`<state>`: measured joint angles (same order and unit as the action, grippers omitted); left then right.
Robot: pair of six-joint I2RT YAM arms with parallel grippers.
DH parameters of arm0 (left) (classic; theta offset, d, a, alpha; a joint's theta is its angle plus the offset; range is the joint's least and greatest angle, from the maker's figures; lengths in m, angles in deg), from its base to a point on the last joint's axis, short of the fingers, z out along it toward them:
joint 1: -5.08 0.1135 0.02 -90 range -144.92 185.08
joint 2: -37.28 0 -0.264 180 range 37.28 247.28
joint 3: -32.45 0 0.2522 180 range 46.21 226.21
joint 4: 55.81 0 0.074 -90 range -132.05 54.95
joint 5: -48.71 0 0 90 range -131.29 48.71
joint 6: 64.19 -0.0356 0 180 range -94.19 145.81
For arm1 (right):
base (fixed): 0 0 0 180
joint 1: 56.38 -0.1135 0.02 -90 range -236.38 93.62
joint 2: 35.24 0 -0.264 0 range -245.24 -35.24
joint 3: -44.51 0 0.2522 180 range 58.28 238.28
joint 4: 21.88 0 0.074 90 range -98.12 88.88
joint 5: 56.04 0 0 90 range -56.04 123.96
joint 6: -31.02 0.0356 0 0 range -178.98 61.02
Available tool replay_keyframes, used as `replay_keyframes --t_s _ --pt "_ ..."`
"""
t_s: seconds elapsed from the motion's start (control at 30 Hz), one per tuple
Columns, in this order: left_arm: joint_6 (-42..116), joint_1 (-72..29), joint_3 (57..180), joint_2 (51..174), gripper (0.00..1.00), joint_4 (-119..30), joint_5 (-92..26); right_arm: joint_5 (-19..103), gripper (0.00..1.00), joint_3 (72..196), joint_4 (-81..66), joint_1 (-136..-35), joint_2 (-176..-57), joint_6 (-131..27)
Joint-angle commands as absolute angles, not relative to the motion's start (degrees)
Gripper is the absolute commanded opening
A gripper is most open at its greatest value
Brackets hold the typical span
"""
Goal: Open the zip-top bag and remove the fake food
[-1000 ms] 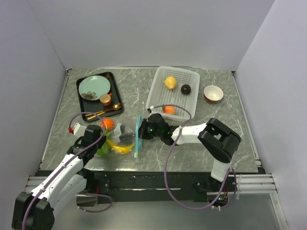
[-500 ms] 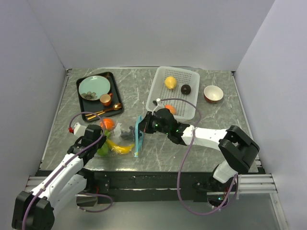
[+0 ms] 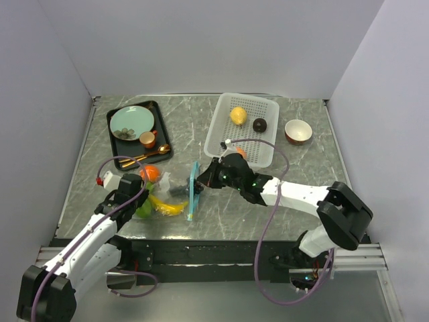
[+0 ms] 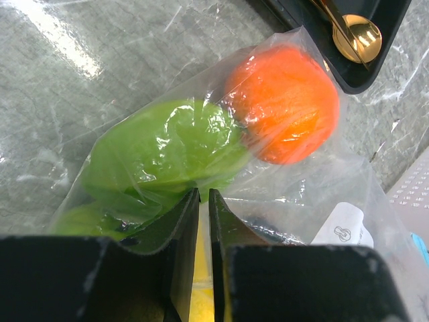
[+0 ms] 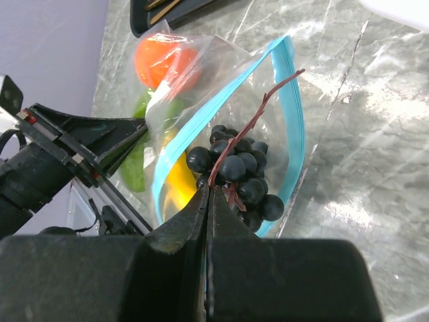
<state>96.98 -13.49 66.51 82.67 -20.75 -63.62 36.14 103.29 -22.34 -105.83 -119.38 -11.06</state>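
Bag (image 5: pixel 214 67) is lying on the bench (image 3: pixel 188 127), front and left of centre, right between the two arms. Its mouth is gaping, and the teal strip (image 5: pixel 293 114) bows out into a loop. There in the mouth sit the grapes (image 5: pixel 234 171), black and bunched, ringed by that strip. The right tool (image 5: pixel 206 193) has its fingers pressed together on the reddish stem (image 5: pixel 258 117) of the bunch, and the stem pokes up past the strip.

Deeper in the bag are a banana (image 5: pixel 181 178), a lime (image 4: pixel 161 151) and an orange (image 4: pixel 285 104), with the lime and orange touching under the film. The left tool (image 4: pixel 204 196) is at the bag's far end, fingers nearly together with only a sliver between them, over the film just below the lime.

Out beyond, the white basket (image 3: pixel 216 131) at the back holds a lemon (image 3: pixel 238 115) and a dark ball (image 3: pixel 260 124), and a peach (image 3: pixel 241 153) peeks out behind the right arm. A bowl (image 3: pixel 298 131) stands just right of the basket. At back left, a black tray (image 3: pixel 120 149) has a gold spoon (image 4: pixel 358 30) on its near edge, close to the orange.
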Motion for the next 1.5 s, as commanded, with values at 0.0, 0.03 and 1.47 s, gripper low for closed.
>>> replay_keyframes --t_s 0.0,0.03,1.47 --pt "96.47 -13.21 67.66 83.69 0.18 -18.84 -64.14 32.83 0.0 103.71 -21.74 -105.34 -113.74 -12.84" --pt "96.47 -13.21 67.74 83.86 0.18 -18.84 -64.14 32.65 0.0 103.63 -21.57 -105.16 -112.95 -12.84" --pt "92.96 -13.21 69.15 81.67 0.18 -20.07 -61.07 36.33 0.0 128.4 -11.81 -78.8 -123.19 -25.32"
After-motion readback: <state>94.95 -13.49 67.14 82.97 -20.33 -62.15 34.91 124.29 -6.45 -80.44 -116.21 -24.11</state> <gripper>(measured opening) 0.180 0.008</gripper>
